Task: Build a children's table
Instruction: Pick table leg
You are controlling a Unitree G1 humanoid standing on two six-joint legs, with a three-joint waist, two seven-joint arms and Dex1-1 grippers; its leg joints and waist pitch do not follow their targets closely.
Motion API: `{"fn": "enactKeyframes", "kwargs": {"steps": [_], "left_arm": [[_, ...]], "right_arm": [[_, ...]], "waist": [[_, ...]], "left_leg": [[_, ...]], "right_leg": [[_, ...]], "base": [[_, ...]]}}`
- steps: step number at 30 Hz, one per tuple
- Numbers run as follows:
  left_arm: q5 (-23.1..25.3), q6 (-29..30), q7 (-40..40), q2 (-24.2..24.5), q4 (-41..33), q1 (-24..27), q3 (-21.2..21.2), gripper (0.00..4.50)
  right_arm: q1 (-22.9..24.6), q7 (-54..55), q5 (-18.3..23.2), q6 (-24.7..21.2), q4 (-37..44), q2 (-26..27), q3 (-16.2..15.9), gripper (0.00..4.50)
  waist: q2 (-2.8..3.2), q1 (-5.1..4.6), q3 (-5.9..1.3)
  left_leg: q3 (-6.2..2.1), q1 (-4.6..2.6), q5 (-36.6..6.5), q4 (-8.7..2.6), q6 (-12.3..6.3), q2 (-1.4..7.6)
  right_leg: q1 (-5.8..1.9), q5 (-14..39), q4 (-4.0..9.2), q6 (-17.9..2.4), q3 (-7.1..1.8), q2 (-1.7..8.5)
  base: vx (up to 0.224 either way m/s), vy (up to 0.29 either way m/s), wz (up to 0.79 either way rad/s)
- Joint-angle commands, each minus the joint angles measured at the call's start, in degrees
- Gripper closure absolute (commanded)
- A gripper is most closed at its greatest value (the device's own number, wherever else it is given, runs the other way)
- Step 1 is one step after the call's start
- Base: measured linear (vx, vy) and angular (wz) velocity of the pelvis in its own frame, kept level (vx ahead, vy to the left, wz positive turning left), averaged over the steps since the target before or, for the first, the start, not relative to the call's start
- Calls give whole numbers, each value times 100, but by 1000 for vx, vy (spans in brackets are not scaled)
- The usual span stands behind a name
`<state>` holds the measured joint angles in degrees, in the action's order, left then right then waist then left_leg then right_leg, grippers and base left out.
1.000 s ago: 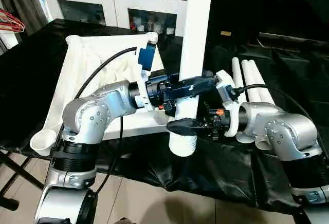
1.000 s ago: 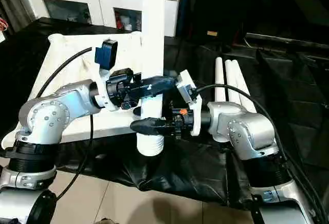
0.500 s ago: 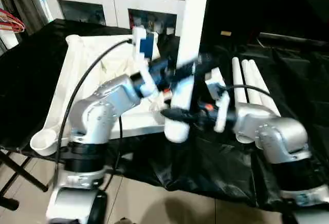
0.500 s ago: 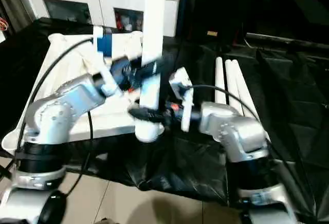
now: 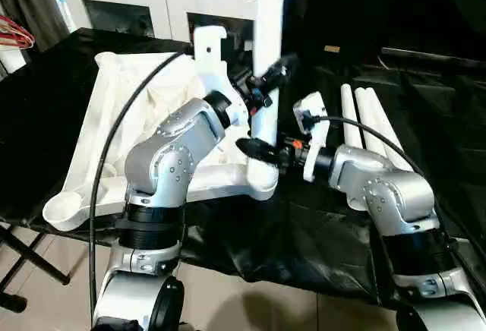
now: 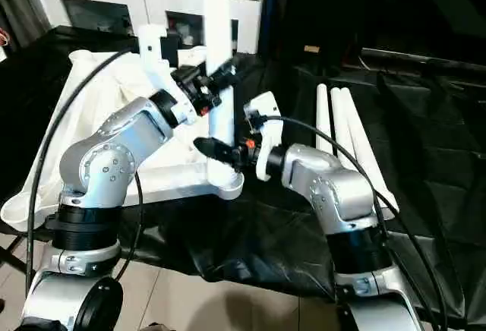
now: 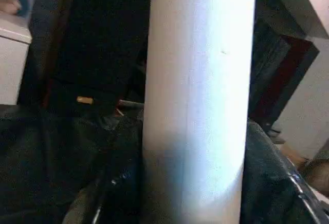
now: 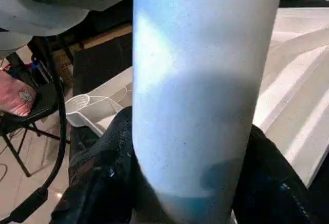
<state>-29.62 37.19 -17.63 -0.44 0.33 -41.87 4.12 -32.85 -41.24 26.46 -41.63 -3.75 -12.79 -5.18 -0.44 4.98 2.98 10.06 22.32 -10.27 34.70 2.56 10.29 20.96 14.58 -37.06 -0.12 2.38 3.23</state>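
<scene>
A black-draped desk (image 5: 45, 96) carries the upturned tabletop (image 5: 129, 111) on its left half. One leg (image 5: 267, 50) stands upright at the top's near right corner socket. The left end effector (image 5: 275, 75) and, lower down, the right end effector (image 5: 254, 149) both clasp this leg. Spare legs (image 5: 368, 118) lie to the right.

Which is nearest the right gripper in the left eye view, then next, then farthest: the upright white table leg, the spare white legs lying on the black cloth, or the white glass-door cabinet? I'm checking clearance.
1. Upright white table leg: between the right gripper's fingers.
2. Spare white legs: on the black cloth, to the robot's right.
3. White glass-door cabinet: at the back, beyond the tabletop.
</scene>
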Motion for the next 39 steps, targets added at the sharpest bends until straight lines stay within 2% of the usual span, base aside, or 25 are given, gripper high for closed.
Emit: {"fn": "enactKeyframes", "kwargs": {"steps": [1,3,5,6,7,8,9,14,17,21,25,39], "left_arm": [[12,48,-139,61,76,-21,-72,252],[-10,58,-253,86,58,-7,-113,260],[-162,146,-703,244,-31,17,-256,262],[-203,171,-790,274,-49,19,-279,264],[-203,171,-790,274,-49,19,-279,264],[-436,307,-1283,436,-137,33,-379,265],[-615,393,-1727,577,-159,29,-425,265],[-858,537,-2224,755,-120,-18,-400,265],[-1411,867,-2843,925,-27,-112,-205,265],[-1434,844,-2930,985,190,-227,-148,265],[-1432,815,-2915,973,249,-267,-125,265],[-1500,891,-2992,965,210,-243,-235,265]], "right_arm": [[-127,-201,132,84,173,-64,-25,201],[-106,-287,169,55,201,-105,-41,183],[-34,-636,282,-6,272,-281,-82,169],[-21,-705,299,-8,284,-316,-92,144],[-21,-705,299,-8,284,-316,-92,144],[31,-1112,420,-34,329,-494,-118,134],[62,-1510,525,-70,351,-681,-160,132],[72,-1851,593,-92,334,-885,-194,130],[84,-2343,846,-163,366,-1088,-140,130],[71,-2579,893,-199,342,-1231,-205,130],[64,-2519,663,-119,238,-1293,-338,130],[34,-2296,620,-93,204,-1143,-337,130]], "waist": [[12,-10,-411],[20,-3,-412],[25,1,-411],[23,6,-412],[25,2,-410],[27,1,-411],[29,0,-411],[21,-4,-407],[23,2,-407],[10,-4,-411],[7,7,-413],[14,8,-413]], "left_leg": [[-108,-127,-166,-319,-123,278],[-109,-128,-148,-316,-141,280],[-110,-133,-180,-317,-155,276],[-108,-132,-179,-316,-153,277],[-104,-128,-191,-318,-152,279],[-109,-132,-201,-319,-153,276],[-107,-135,-240,-319,-163,278],[-98,-131,-232,-314,-227,272],[-92,-131,-235,-307,-266,268],[-91,-129,-211,-301,-324,265],[-99,-131,-162,-302,-311,282],[-94,-132,-228,-305,-273,276]], "right_leg": [[-286,-1143,373,-1363,-263,449],[-284,-1211,364,-1365,-263,448],[-285,-1183,369,-1361,-259,443],[-284,-1196,361,-1370,-262,445],[-285,-1198,363,-1383,-263,446],[-283,-1199,355,-1393,-255,441],[-284,-1154,366,-1407,-255,443],[-283,-1128,359,-1490,-253,441],[-280,-1074,356,-1591,-251,441],[-284,-1090,359,-1609,-251,439],[-282,-1086,351,-1615,-247,450],[-283,-1026,355,-1608,-251,453]], "base": [[0,0,0],[0,0,0],[0,0,0],[0,0,0],[0,0,0],[0,0,0],[0,0,0],[0,0,0],[0,0,0],[0,0,0],[0,0,0],[0,0,0]]}}
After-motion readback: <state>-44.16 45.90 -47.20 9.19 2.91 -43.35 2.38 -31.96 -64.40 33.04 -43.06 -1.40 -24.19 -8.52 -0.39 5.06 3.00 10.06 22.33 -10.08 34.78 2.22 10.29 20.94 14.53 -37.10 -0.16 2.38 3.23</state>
